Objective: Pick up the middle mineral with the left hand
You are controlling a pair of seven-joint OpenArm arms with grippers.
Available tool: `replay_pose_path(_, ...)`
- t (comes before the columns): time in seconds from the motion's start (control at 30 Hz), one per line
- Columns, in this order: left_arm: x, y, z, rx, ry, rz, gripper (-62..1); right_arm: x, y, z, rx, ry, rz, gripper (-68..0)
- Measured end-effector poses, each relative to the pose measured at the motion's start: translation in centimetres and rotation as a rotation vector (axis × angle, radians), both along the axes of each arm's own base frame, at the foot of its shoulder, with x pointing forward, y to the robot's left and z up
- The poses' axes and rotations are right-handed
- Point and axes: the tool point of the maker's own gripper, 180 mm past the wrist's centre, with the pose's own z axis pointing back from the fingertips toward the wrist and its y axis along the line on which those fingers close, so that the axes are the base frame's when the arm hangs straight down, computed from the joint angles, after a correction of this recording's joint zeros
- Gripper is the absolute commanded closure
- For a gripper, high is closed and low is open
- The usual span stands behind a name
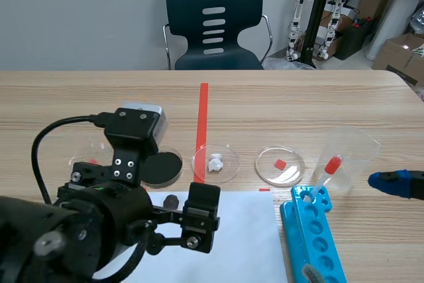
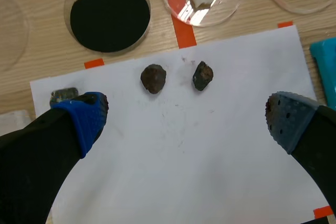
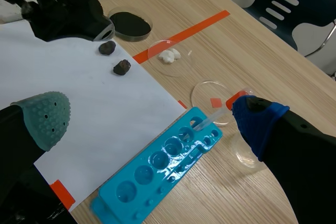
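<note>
Now, your left gripper [image 2: 184, 121] hangs over the white paper [image 2: 184, 171] with its fingers spread wide and nothing between them. The middle mineral [image 2: 153, 78], a dark brownish lump, lies on the paper ahead of the gripper, nearer the blue pad [image 2: 86, 116] than the grey pad [image 2: 286, 119]. A grey stone [image 2: 63, 95] sits just beside that blue pad, and a third dark stone [image 2: 202, 75] lies close on the middle one's other side. Shift the wrist sideways until the middle mineral is centred between the pads, then go forward and down. I'd narrow the spread before descending, since the third stone looks near enough to be knocked or swept in. Close gently, because the lump seems irregular and could roll. Your right gripper [image 3: 149, 116] is parted as well, over by the blue rack [image 3: 157, 177].
</note>
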Motion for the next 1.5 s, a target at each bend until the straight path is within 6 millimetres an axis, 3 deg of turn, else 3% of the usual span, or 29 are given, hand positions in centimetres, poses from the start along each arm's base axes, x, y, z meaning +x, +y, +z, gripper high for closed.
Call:
replay_pose_path(0.37, 1.6, -1.6, -1.0, -0.029, 0.168, 0.085, -62.3, 0.0, 0.0, 0.0, 0.000, 0.000, 0.000, -65.5)
replay_pose_path(0.57, 1.8, -0.6, -2.6, 0.026, 0.267, 0.107, -62.3, 0.0, 0.0, 0.0, 0.000, 0.000, 0.000, -65.5)
replay_pose_path(0.93, 2.9, 0.4, -3.6, 0.090, 0.331, 0.117, -62.3, 0.0, 0.0, 0.0, 0.000, 0.000, 0.000, -65.5)
replay_pose_path(1.37, 3.7, -0.1, -6.1, 0.197, 0.342, -0.010, -62.2, 0.0, 0.0, 0.0, 0.000, 0.000, 0.000, -65.5)
replay_pose_path(1.5, 3.5, -0.7, -6.2, 0.206, 0.344, -0.066, -57.4, 0.0, 0.0, 0.0, 0.000, 0.000, 0.000, -65.5)
